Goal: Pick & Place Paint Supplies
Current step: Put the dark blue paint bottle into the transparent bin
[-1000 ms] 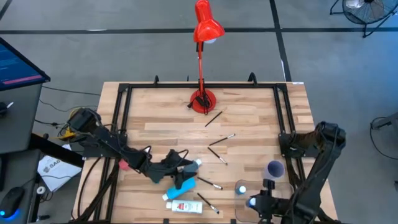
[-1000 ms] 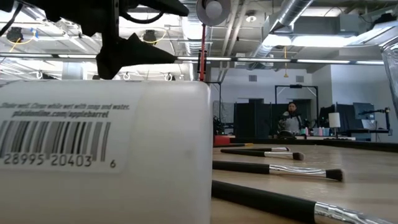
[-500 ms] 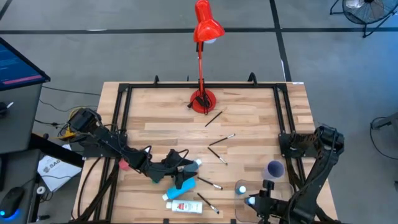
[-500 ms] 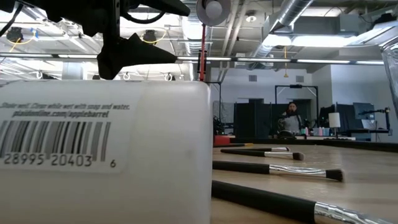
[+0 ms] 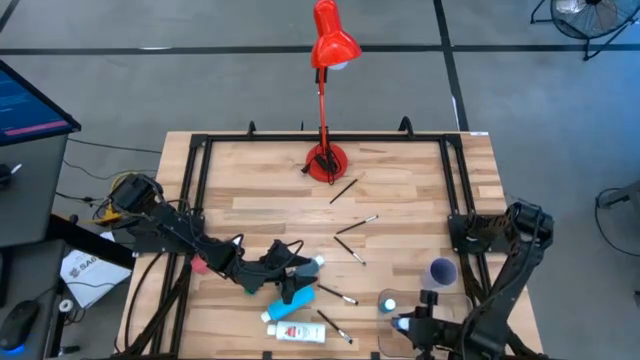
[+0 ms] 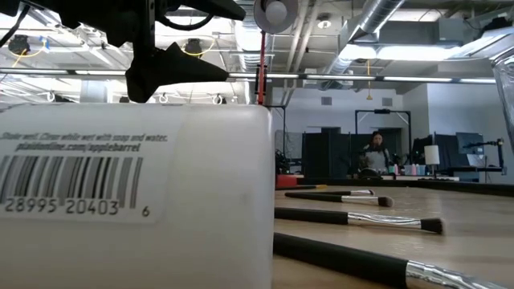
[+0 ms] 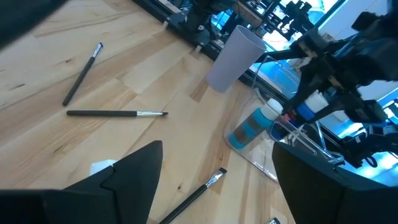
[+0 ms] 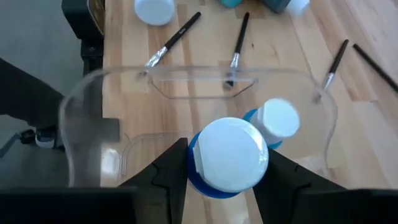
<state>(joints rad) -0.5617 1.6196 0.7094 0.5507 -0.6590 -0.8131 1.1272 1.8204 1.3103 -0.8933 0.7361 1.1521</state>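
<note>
My right gripper (image 5: 408, 325) is shut on a blue paint bottle with a white cap (image 8: 228, 155), over the clear tray (image 8: 186, 81) at the table's near right. A second white-capped blue bottle (image 8: 277, 121) stands in the tray. My left gripper (image 5: 292, 280) hovers open near the table's middle front, nothing between its fingers in the left wrist view. A teal bottle (image 5: 312, 265) lies beside it. A white and pink-red tube (image 5: 295, 330) lies at the near edge. Several thin dark brushes (image 5: 345, 187) lie flat on the wood. My right gripper pinches the blue bottle between its two fingers, on the blue body just under the white cap (image 8: 196, 179). The fingers come slanting down from above. The cap end faces back toward the wrist. The bottle sits over the tray; I cannot tell whether its bottom touches.
A lilac cup (image 5: 442, 272) stands just beyond the tray. The red desk lamp (image 5: 327, 160) has its base at the far middle. A black frame (image 5: 200, 190) runs along the table's edges. Bare wood lies at the far left and far right.
My right gripper has sunk a little toward the tray, keeping the blue bottle in its hold.
</note>
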